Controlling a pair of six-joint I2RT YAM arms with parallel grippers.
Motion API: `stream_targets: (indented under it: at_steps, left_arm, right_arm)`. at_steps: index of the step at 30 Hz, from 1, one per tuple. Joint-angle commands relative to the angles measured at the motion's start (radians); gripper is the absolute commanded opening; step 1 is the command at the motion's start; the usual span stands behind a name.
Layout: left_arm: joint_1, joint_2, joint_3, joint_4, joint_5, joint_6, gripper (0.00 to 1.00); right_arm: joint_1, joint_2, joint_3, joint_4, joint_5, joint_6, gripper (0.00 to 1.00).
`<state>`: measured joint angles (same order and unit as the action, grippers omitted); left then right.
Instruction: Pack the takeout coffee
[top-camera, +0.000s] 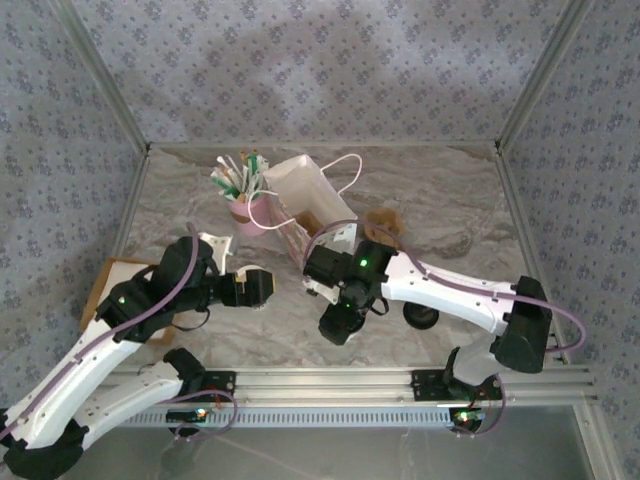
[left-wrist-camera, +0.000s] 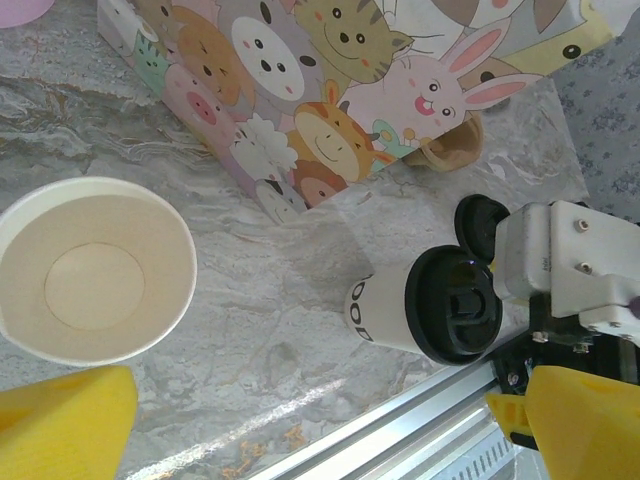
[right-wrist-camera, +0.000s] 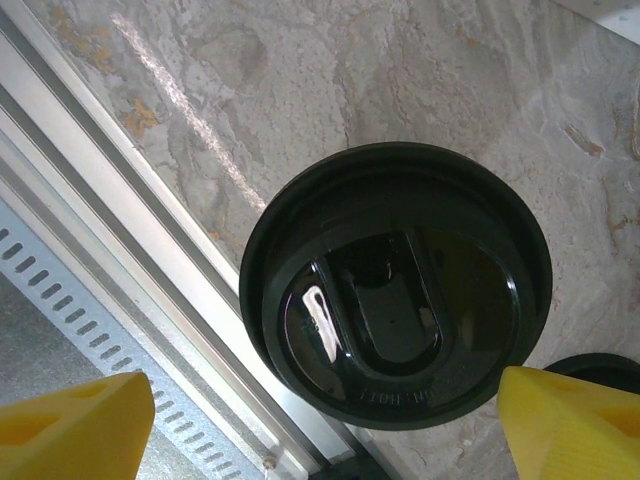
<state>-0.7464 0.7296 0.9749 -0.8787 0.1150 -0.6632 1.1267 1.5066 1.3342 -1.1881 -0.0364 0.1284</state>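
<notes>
The takeout coffee, a white paper cup with a black lid (right-wrist-camera: 395, 285), stands near the table's front rail. My right gripper (right-wrist-camera: 320, 430) hovers over it, open, its yellow fingertips (right-wrist-camera: 70, 425) wide on either side of the lid. The left wrist view has the same cup (left-wrist-camera: 430, 305) beside the right gripper's white body (left-wrist-camera: 570, 270). The cartoon-animal paper bag (top-camera: 300, 200) stands open at the middle back. My left gripper (top-camera: 262, 288) is open with nothing between its fingers, left of the lidded cup. An open, empty white cup (left-wrist-camera: 95, 270) stands near it.
A pink cup of stirrers (top-camera: 240, 205) stands left of the bag. A brown sleeve (top-camera: 385, 225) lies to the bag's right, and a spare black lid (top-camera: 420, 317) rests beside the right arm. Flat cardboard (top-camera: 100, 290) lies at the left. The aluminium rail (top-camera: 330, 380) runs along the front.
</notes>
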Motion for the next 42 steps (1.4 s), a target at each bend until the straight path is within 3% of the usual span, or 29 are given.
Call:
stream_targets:
  at_steps: [1,16,42]
  left_arm:
    - [-0.005,0.004,0.010,0.010,-0.007,0.020,0.99]
    - [-0.005,0.020,0.013,0.021,-0.007,0.022,1.00]
    - [-0.004,0.026,0.010,0.029,-0.005,0.020,0.99]
  right_arm:
    - [0.005,0.018,0.028,-0.032,0.022,-0.027,0.91]
    - [-0.006,0.035,0.020,-0.010,0.055,-0.027,0.84]
    - [-0.007,0.029,0.058,0.004,0.106,-0.020,0.85]
